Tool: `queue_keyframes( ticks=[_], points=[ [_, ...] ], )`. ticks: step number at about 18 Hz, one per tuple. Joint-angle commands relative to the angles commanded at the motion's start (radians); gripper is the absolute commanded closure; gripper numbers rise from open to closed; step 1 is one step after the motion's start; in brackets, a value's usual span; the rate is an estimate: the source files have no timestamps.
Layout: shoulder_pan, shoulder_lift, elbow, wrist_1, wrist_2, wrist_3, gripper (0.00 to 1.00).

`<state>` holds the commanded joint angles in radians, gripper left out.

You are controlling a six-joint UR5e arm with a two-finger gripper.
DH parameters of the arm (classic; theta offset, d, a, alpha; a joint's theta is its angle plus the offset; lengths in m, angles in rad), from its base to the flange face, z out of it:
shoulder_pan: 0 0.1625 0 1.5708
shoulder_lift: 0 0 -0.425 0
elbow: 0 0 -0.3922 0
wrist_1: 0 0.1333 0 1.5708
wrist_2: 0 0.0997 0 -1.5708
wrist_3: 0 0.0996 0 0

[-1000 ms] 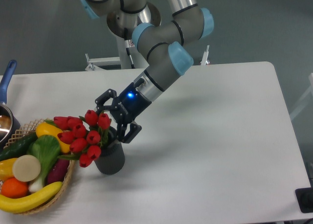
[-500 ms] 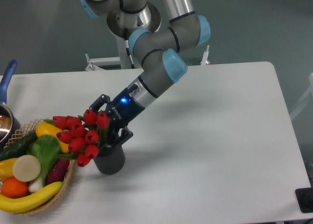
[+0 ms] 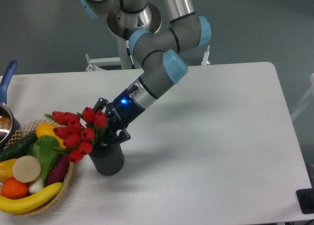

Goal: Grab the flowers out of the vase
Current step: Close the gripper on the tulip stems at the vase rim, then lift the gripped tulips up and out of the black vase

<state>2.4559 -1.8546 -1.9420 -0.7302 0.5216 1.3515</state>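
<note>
Flowers (image 3: 77,134) sit in the vase (image 3: 107,158) near the desk's (image 3: 221,151) front-left corner; claw (image 3: 111,128) looks closed around the stems at the mouth, lift-out remaining

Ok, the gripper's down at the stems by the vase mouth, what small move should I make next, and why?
Probably a slow lift, up and slightly right along the stems. The gripper sits at the base of the flowers just above the mouth of the vase, and its fingers look closed in around the stems, though the buds hide the contact. The bunch leans left over the basket, so a slow pull should avoid tipping the vase.
</note>
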Motion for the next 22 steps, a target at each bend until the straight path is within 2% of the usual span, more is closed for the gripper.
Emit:
queue_keyframes(
  ticks=[14, 22],
  points=[
    [0.020, 0.012, 0.018, -0.002, -0.012, -0.035, 0.56],
    [0.025, 0.081, 0.054, -0.002, -0.014, -0.170, 0.56]
  ],
)
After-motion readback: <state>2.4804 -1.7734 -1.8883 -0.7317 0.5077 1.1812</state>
